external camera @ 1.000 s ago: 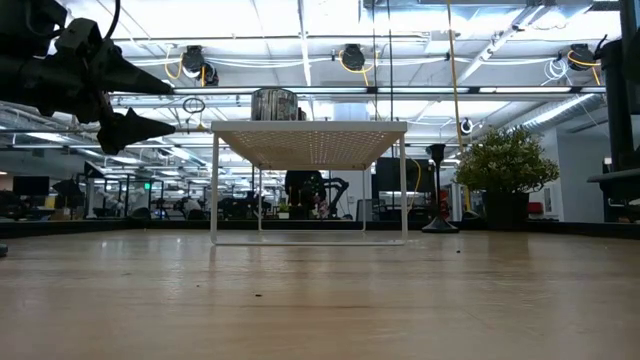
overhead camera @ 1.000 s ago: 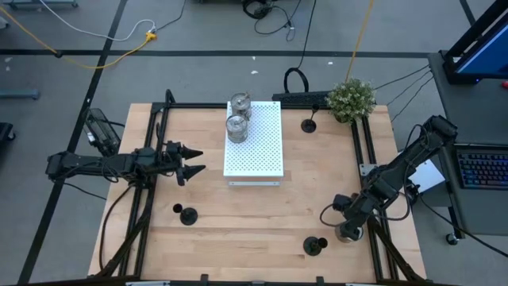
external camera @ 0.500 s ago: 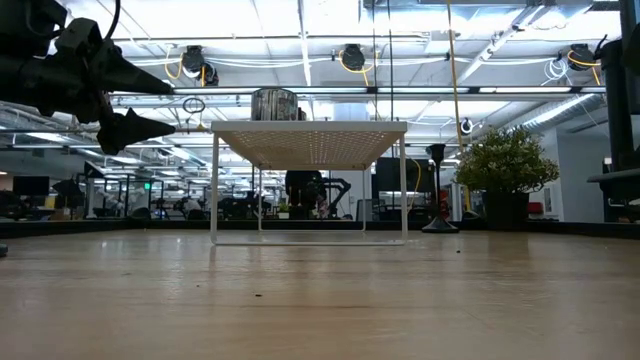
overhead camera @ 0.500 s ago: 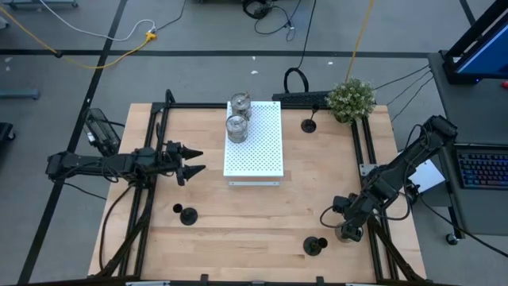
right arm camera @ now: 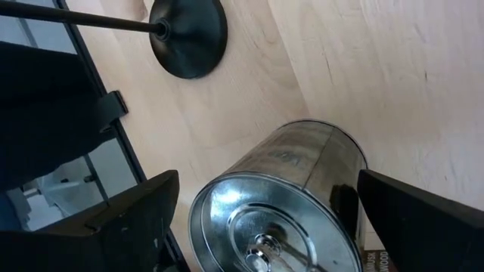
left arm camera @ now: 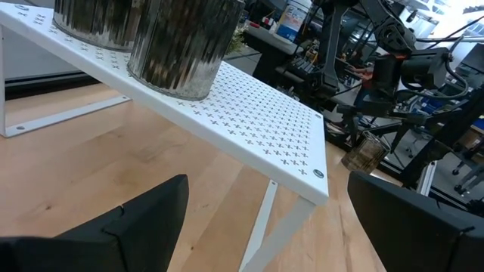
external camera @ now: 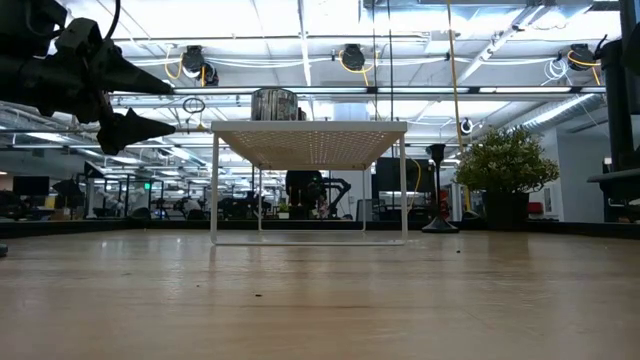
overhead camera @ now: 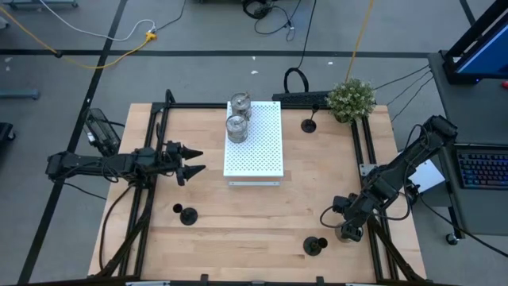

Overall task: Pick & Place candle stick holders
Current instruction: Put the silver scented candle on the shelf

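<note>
A: Where does the right gripper (overhead camera: 346, 228) stand?

B: Low at the table's (overhead camera: 317, 171) near right corner, fingers spread wide either side of the shiny silver squat metal candle stick holder (right arm camera: 280, 215), not yet pinching it. A black round-based, thin-stemmed holder (overhead camera: 315, 245) sits just to its left.

A: So what makes a good grasp here?

B: I'd centre the silver body between the fingers, close squarely on its curved wall and lift straight, steering clear of the black one. Metal that smooth may slip.

A: And the destination?

B: Probably the white perforated rectangular board (overhead camera: 258, 151), where two silver holders (overhead camera: 236, 127) stand at its far end. The left gripper (overhead camera: 193, 160) hovers spread and empty, left of that board.
</note>
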Robot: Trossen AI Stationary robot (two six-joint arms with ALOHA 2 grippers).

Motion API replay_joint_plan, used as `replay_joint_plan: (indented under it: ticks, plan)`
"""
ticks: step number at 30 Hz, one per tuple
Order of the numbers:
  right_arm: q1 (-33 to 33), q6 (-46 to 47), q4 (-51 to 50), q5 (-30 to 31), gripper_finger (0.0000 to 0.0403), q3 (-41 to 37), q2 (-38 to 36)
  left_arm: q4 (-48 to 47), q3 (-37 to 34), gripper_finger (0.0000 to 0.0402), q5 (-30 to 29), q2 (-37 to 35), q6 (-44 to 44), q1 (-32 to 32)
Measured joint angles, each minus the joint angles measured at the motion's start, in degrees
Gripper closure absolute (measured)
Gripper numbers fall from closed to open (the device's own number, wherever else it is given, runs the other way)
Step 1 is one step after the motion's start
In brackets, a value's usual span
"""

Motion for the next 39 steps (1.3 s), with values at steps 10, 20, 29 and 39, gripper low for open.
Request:
replay_joint_plan:
  ticks: [10, 20, 29, 39]
  plan:
    - [0.0, -1.89, -0.73, -0.16, 0.0007, 0.02, 0.0, 0.0, 0.0, 0.0036, 0.02, -0.01, -0.7, 0.0]
    - [4.11, -0.12, -2.31, 0.03, 0.0007, 0.04, 0.0, 0.0, 0.0, 0.0036, 0.02, 0.01, -0.85, -0.02]
    - [8.29, 3.26, -5.31, 0.1, 0.0007, 0.04, 0.0, -0.01, 0.0, 0.0036, 0.0, 0.01, -0.85, -0.02]
    - [9.78, 3.22, -6.24, 0.06, 0.0007, 0.04, 0.0, 0.0, 0.0, 0.0036, 0.0, -0.01, -0.84, 0.0]
